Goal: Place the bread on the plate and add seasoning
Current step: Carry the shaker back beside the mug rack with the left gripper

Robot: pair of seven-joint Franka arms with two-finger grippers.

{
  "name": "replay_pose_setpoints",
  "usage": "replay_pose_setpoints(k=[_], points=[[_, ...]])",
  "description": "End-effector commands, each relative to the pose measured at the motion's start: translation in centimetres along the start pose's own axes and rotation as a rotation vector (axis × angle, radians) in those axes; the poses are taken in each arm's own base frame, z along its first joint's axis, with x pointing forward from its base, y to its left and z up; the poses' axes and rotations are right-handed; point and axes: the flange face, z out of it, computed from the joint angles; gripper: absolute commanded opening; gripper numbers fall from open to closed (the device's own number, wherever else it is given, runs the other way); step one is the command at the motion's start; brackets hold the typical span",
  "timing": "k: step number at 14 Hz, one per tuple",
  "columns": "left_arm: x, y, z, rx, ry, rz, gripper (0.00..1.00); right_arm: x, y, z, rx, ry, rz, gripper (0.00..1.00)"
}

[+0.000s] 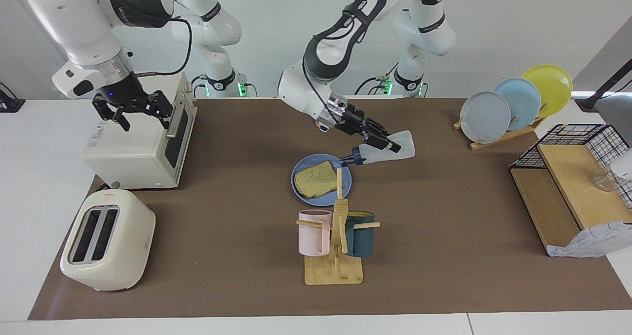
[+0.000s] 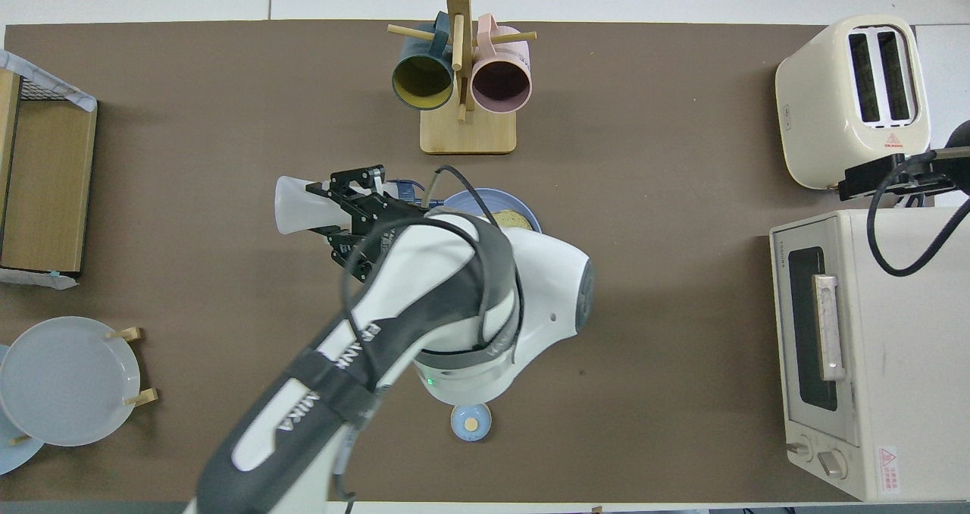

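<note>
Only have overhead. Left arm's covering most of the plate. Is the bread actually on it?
Observer: Yes. In the facing view the bread lies flat on the plate, the whole slice inside the rim.
Operator: Bottle up, or resting on the table?
Observer: Up in the air. The left tool is shut on the seasoning bottle, which slants with its cap lower than its base, the cap near the plate's edge.
Operator: Right tool? It's at the edge of my view.
Observer: The right tool is open, waiting over the toaster oven.
</note>
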Motion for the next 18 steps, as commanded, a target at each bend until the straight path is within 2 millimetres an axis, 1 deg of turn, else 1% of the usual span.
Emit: replay_pose_setpoints(k=[1, 2, 5, 6, 7, 8, 9, 10, 13, 16, 17, 18], points=[[-6.7, -3.9, 2.5, -0.150, 0.182, -0.169, 0.00, -0.2, 0.2, -0.1, 0.009, -0.002, -0.011, 1.00], [-7.9, -4.9, 3.0, -0.188, 0.250, -0.213, 0.00, -0.2, 0.2, -0.1, 0.009, -0.001, -0.011, 1.00], [-12.2, -8.5, 7.3, -0.353, 0.456, -0.410, 0.00, -0.2, 0.3, -0.1, 0.009, -0.002, -0.009, 1.00], [-13.1, -9.3, 8.9, -0.406, 0.517, -0.484, 0.00, -0.2, 0.2, -0.1, 0.009, -0.002, -0.011, 1.00], [-13.5, -9.8, 10.4, -0.447, 0.577, -0.547, 0.00, -0.2, 0.2, -0.1, 0.009, -0.002, -0.009, 1.00], [-13.3, -9.7, 11.9, -0.474, 0.616, -0.603, 0.00, -0.2, 0.2, -0.1, 0.009, -0.002, -0.009, 1.00], [-13.3, -9.6, 12.8, -0.479, 0.650, -0.662, 0.00, -0.2, 0.2, -0.1, 0.009, -0.002, -0.011, 1.00], [-13.3, -9.3, 14.4, -0.487, 0.690, -0.744, 0.00, -0.2, 0.2, -0.1, 0.009, -0.002, -0.009, 1.00], [-12.8, -7.5, 17.2, -0.504, 0.814, -0.977, 0.00, -0.2, 0.2, -0.1, 0.009, -0.002, -0.011, 1.00], [-10.6, -6.3, 18.2, -0.526, 0.912, -1.186, 0.00, -0.2, 0.2, -0.1, 0.009, -0.002, -0.009, 1.00], [-9.0, -5.7, 18.8, -0.543, 0.946, -1.247, 0.00, -0.2, 0.2, -0.1, 0.009, -0.001, -0.009, 1.00], [-8.0, -5.5, 19.3, -0.552, 0.983, -1.302, 0.00, -0.2, 0.2, -0.1, 0.009, -0.002, -0.011, 1.00]])
